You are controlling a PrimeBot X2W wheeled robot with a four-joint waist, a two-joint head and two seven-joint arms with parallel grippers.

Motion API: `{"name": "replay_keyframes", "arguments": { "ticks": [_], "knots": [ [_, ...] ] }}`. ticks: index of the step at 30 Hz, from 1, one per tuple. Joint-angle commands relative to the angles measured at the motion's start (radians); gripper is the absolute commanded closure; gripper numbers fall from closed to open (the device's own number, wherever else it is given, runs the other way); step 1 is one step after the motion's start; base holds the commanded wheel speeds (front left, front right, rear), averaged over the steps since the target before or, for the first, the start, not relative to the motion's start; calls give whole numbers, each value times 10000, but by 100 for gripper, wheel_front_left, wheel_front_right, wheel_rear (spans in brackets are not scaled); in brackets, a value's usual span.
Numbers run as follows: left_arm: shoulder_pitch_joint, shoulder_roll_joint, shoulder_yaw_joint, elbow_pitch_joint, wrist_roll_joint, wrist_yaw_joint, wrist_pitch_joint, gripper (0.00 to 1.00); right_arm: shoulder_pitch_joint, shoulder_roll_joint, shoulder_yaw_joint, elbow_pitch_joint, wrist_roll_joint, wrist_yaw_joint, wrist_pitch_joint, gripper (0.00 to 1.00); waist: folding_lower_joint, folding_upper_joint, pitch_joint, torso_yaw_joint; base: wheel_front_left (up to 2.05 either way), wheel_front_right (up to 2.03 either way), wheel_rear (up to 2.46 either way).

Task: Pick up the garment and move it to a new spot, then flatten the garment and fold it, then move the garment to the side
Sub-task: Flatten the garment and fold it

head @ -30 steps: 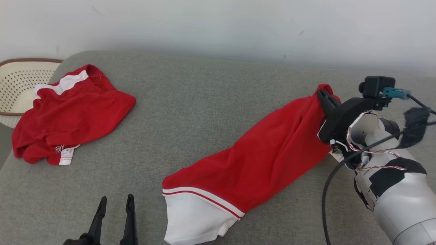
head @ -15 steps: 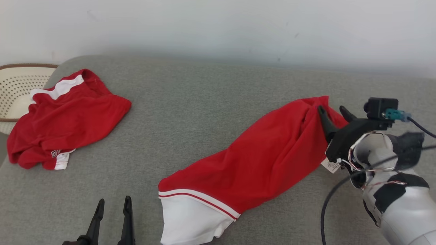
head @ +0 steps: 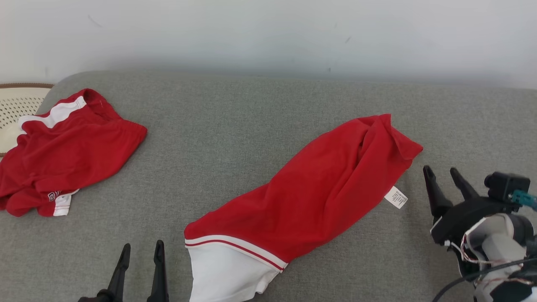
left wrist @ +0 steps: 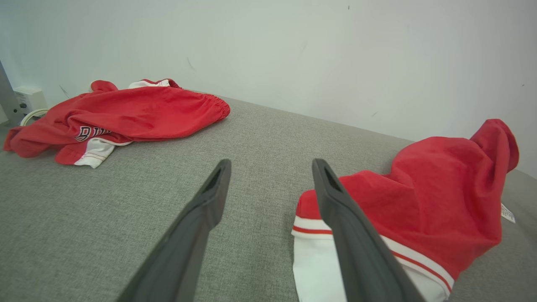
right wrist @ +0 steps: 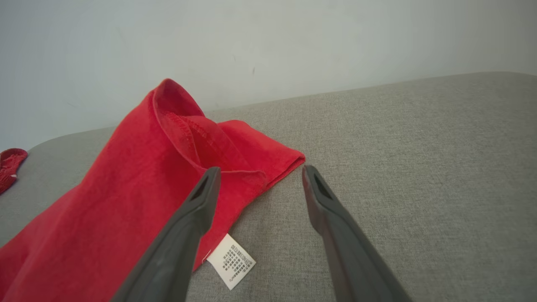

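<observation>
A red garment (head: 319, 197) with a white band at its near end lies stretched diagonally across the grey cushion (head: 251, 109), its white label (head: 396, 197) sticking out on the right. My right gripper (head: 441, 172) is open and empty, just right of the garment's far end and clear of it. The right wrist view has the folded red end (right wrist: 201, 147) and the label (right wrist: 231, 261) just ahead of my right gripper (right wrist: 259, 172). My left gripper (head: 140, 248) is open at the lower left; in its wrist view my left gripper (left wrist: 270, 164) has the garment (left wrist: 436, 188) to its right.
A second red garment (head: 63, 151) with white trim lies crumpled at the cushion's left end, also seen as the red heap (left wrist: 126, 113) in the left wrist view. A perforated cream basket (head: 16, 109) stands beyond it. A pale wall (head: 268, 37) runs behind the cushion.
My right gripper let go of the garment's far end, opened, and drew back toward the lower right. The garment end dropped onto the cushion. The head camera shifted a little.
</observation>
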Motion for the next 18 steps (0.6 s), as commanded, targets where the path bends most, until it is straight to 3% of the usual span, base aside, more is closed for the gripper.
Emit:
{"name": "replay_keyframes", "arguments": {
  "ticks": [1,9,18],
  "knots": [
    [173,3,22,-12,22,17,-60,0,226,33,-67,-123,-27,5,64,0,0,-1,30,14,0,0,0],
    [-65,3,58,76,32,-51,-60,0,892,520,-751,-400,-463,5,630,0,0,-1,141,84,0,0,0],
    [-156,2,-108,86,17,-23,-61,0,15,967,-1097,721,-840,5,1201,0,0,-1,207,445,0,0,0]
  ]
}}
